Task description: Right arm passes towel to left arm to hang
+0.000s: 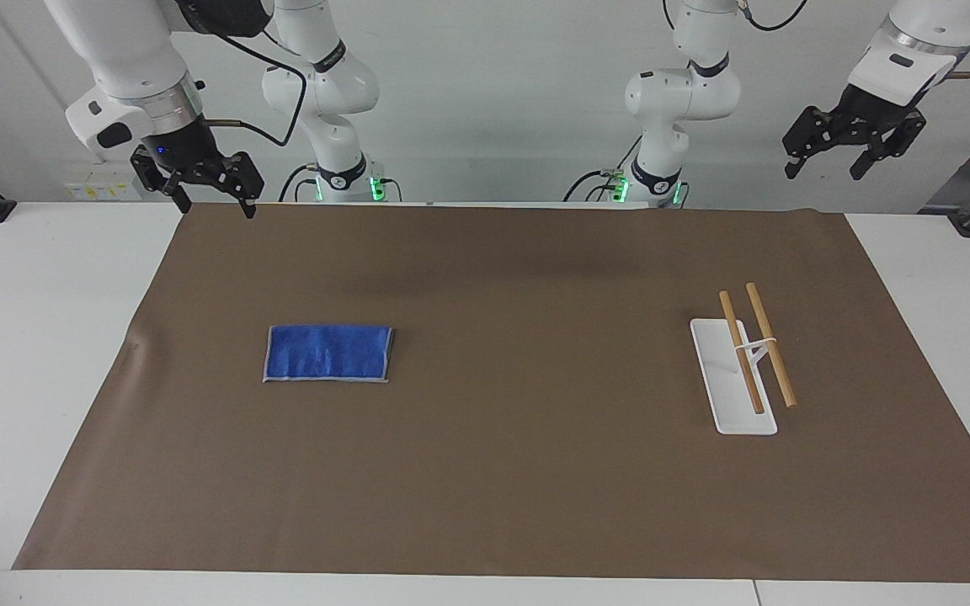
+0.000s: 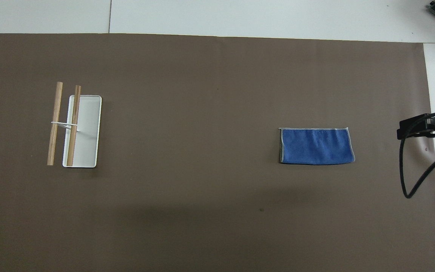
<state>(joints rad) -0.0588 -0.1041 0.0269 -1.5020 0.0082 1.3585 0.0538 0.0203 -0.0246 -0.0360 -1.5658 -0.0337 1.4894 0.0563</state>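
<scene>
We count one towel (image 1: 327,353), blue with a pale stitched edge, lying folded flat on the brown mat (image 1: 519,471) toward the right arm's end of the table (image 1: 30,337). We see it from overhead too (image 2: 316,146), square to the mat's edges, with nothing on it and nothing touching it.

One rack (image 1: 732,379) sits toward the left arm's end, well apart from the towel: a white base plate carrying two wooden rods (image 1: 770,345), side by side and parallel, raised off the plate on a thin white support. From overhead we count the same pair (image 2: 54,123), one over the plate's edge and one just off it. Nothing hangs on either rod.

Two grippers. The right gripper (image 1: 214,207) hangs in the air over the middle of the mat's edge at its own end of the table, claw released, fingers spread, holding nothing. The left gripper (image 1: 823,172) waits high up above its own end of the table, claw likewise released and empty.

No containers on the table for us to report.
</scene>
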